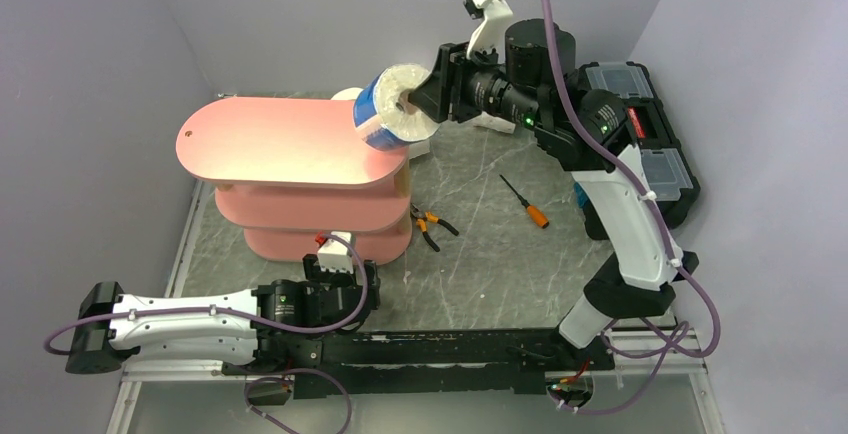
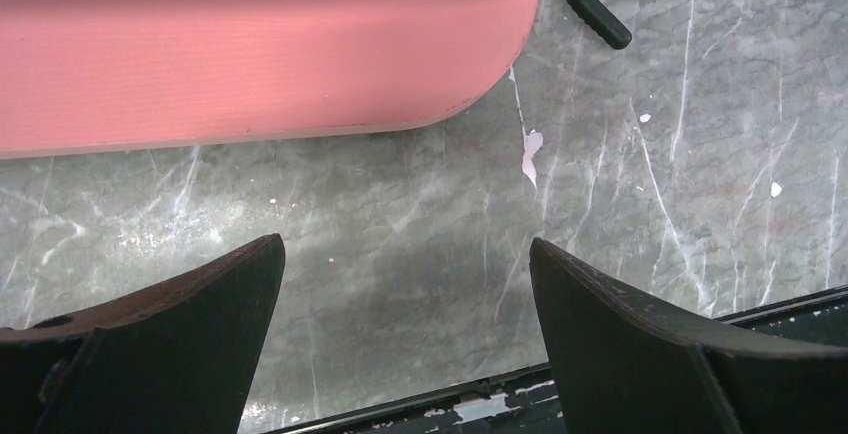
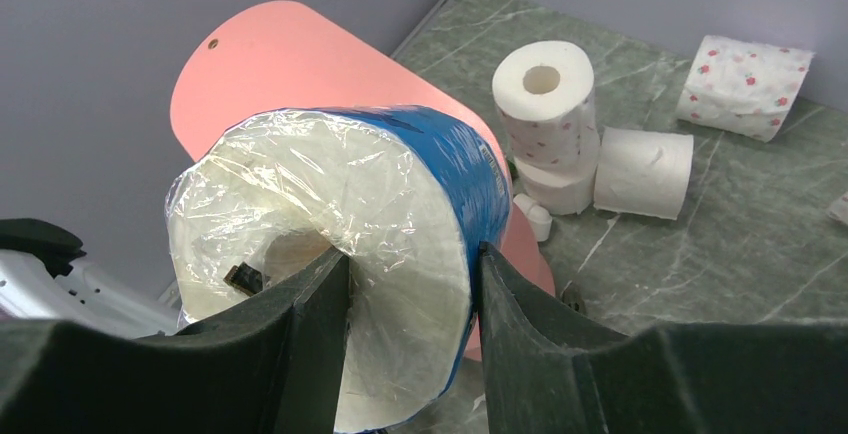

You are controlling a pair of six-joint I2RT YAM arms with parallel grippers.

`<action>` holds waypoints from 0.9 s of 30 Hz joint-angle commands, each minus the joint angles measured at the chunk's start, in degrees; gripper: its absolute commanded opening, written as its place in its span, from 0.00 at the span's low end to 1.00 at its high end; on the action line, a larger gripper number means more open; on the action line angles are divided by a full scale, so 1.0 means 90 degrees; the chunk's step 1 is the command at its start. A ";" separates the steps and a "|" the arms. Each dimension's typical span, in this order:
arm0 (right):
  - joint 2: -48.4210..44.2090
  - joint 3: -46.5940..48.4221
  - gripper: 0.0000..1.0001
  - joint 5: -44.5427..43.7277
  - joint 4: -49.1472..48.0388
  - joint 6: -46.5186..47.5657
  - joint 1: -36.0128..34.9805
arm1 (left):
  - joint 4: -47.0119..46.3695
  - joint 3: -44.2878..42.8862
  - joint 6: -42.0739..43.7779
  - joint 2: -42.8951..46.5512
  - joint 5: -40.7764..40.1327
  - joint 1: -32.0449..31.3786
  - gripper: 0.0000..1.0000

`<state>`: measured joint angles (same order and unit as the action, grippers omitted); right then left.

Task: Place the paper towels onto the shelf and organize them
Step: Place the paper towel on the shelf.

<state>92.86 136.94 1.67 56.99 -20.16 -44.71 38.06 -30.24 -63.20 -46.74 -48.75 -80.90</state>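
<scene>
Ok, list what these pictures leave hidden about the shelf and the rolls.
- Top view: the shelf's lower tiers sit under its top board, so their contents are hidden.
- Top view: the blue-wrapped roll in the right claw hides most loose rolls behind the shelf.
- Right wrist view: that roll covers most of the shelf.
- Left wrist view: only one shelf board, cut off by the frame's edges.

Orange-handled pliers [image 1: 432, 226] and a screwdriver [image 1: 526, 202] lie near a black toolbox [image 1: 664, 170].
</scene>
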 commanded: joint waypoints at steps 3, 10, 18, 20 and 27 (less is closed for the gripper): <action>-0.0025 0.0201 0.47 0.0257 -0.0560 -0.0138 -0.0029 | 0.0064 -0.0196 -0.0114 0.0063 -0.0071 -0.0044 0.99; 0.0066 0.0111 0.47 0.0301 -0.0538 -0.0133 -0.0042 | 0.0056 -0.0165 -0.0143 0.0050 -0.0079 -0.0039 0.99; 0.0197 0.0112 0.48 0.0312 -0.0528 -0.0113 -0.0055 | 0.0075 -0.0142 -0.0213 0.0056 -0.0071 -0.0040 0.99; 0.0213 0.0079 0.48 0.0303 -0.0539 -0.0113 -0.0058 | 0.0068 -0.0128 -0.0220 0.0071 -0.0069 -0.0037 0.99; 0.0228 -0.0073 0.48 0.0256 -0.0569 -0.0106 -0.0052 | 0.0049 -0.0080 -0.0232 0.0076 -0.0054 -0.0038 0.99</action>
<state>95.70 136.11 3.53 56.99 -20.53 -44.95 38.48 -30.24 -64.31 -46.65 -48.75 -80.90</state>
